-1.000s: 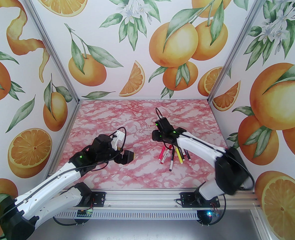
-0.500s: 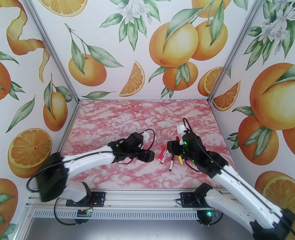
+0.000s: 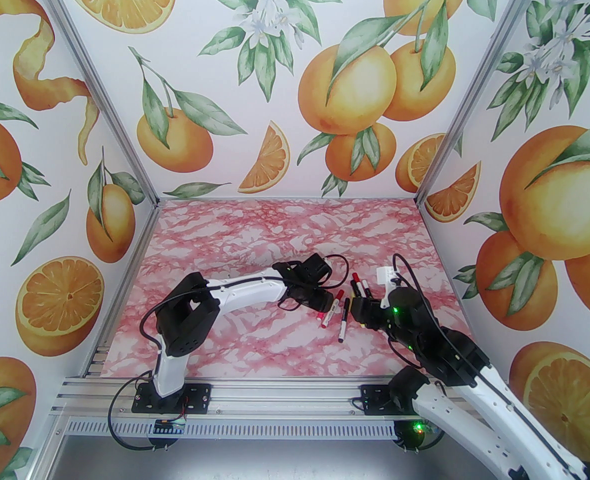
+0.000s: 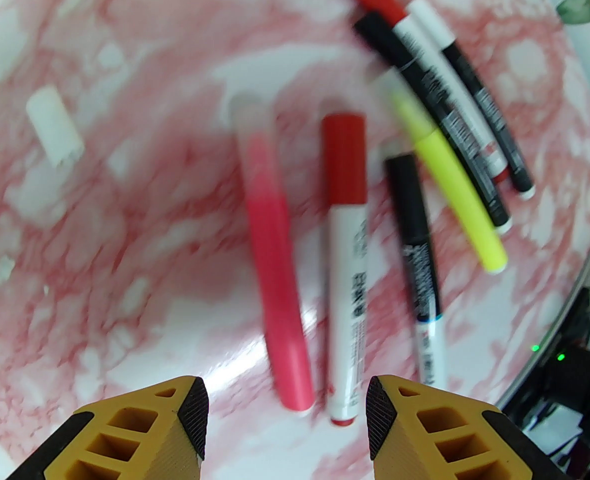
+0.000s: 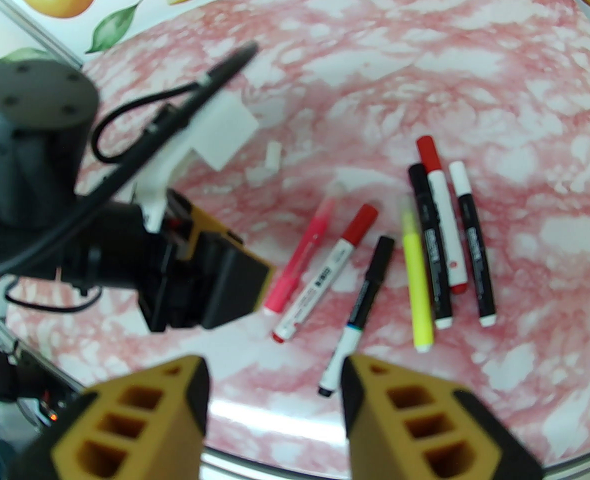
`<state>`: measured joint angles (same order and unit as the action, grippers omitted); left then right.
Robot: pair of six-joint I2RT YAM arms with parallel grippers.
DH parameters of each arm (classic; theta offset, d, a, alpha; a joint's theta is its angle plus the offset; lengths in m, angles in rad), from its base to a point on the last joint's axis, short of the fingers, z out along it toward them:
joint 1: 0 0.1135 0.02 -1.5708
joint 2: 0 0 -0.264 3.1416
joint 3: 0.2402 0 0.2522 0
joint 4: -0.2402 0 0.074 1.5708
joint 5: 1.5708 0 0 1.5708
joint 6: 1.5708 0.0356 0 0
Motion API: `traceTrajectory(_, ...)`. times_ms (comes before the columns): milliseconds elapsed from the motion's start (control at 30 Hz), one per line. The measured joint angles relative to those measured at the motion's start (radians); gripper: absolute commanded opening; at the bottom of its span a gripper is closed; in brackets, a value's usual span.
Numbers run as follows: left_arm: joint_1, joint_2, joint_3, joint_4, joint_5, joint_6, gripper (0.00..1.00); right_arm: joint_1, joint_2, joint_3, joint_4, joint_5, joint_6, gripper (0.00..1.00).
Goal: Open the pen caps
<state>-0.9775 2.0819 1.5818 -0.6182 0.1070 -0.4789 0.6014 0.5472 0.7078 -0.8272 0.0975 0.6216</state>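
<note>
Seven pens (image 5: 370, 288) fanned out on the pink marble table (image 5: 425, 43), and both my claws are over them!
My left claw (image 4: 282, 405) hovers low, jaws parted and empty, right above the near ends of the pink pen (image 4: 275, 268) and its neighbour with the red cap (image 4: 343, 158). My right claw (image 5: 275, 393) is parted and empty too, above the near tip of the black-capped pen (image 5: 362, 298). One loose white cap (image 4: 55, 125) lies alone, left of the pink pen's far end.
</note>
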Motion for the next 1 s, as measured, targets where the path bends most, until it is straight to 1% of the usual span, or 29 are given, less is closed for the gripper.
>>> traceTrajectory(67, 0.000, 0.063, 0.065, 0.000, 0.001, 0.015, 0.44, 0.000, -0.011, -0.005, -0.014, 0.000, 0.006, 0.49)
traceTrajectory(233, 0.000, 0.114, 0.084, -0.052, 0.011, 0.039, 0.43, 0.000, -0.011, -0.006, -0.016, 0.000, 0.011, 0.49)
traceTrajectory(533, 0.000, 0.164, 0.156, -0.119, 0.006, 0.066, 0.31, 0.000, -0.011, -0.006, -0.016, 0.000, 0.011, 0.49)
traceTrajectory(700, -0.001, 0.181, 0.190, -0.161, -0.026, 0.079, 0.27, 0.000, -0.008, -0.006, -0.016, 0.000, 0.011, 0.49)
traceTrajectory(900, -0.004, 0.198, 0.228, -0.246, -0.112, 0.135, 0.25, 0.000, 0.010, -0.006, -0.016, 0.000, 0.011, 0.49)
traceTrajectory(1000, -0.005, 0.201, 0.237, -0.289, -0.151, 0.169, 0.22, 0.000, 0.010, -0.006, -0.016, 0.000, 0.014, 0.49)
